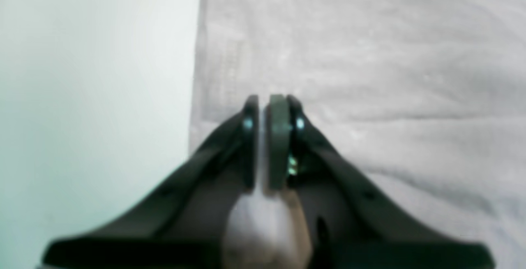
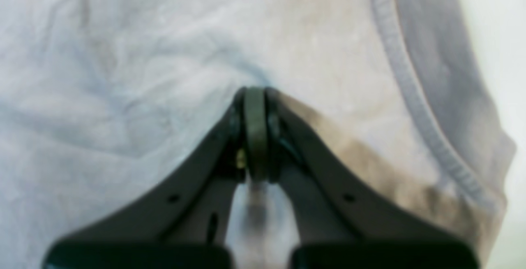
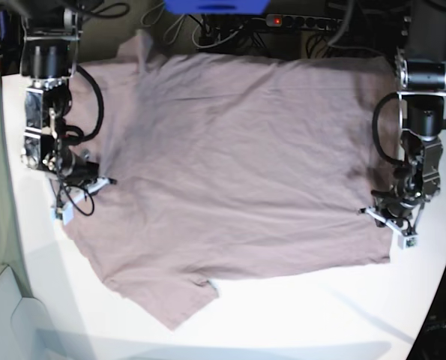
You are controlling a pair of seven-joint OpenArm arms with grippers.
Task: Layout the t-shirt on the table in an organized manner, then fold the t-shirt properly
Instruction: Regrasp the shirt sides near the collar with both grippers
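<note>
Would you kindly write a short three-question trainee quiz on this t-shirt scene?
1. True or false: the t-shirt lies spread on the table.
2. The left hand is over the shirt's: A) middle B) edge C) bare table only.
3. What is the right hand shut on?

Key: 1 true. 2 B. 3 The t-shirt's fabric, near the ribbed collar.

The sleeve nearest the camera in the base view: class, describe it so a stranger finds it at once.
Start at the white table, covered mostly by the mauve t-shirt. Follow its front edge leftward to the sleeve. It alone juts forward as a pointed flap.
</note>
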